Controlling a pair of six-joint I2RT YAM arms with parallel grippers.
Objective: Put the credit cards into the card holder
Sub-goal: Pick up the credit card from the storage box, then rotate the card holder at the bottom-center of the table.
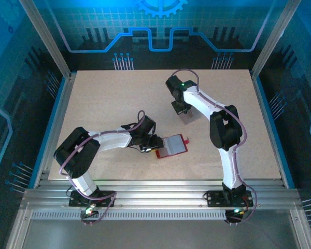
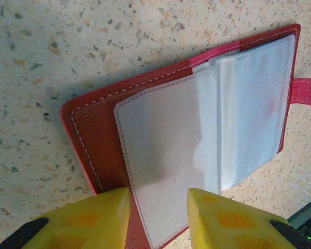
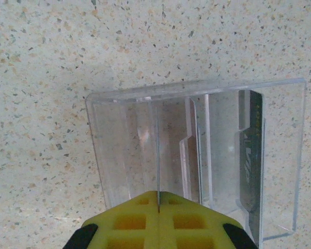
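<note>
Right gripper pinched shut on what looks like a credit card edge-on in clear rack, pick step; next needs straight lift, then carry to open card holder (left gripper spread astride its near edge)

The card holder is red with white dashed stitching; its pockets are milky grey-clear. The counter is beige, flecked brown and black. The left claw and right claw are yellow. The stand is colourless and see-through.
</note>
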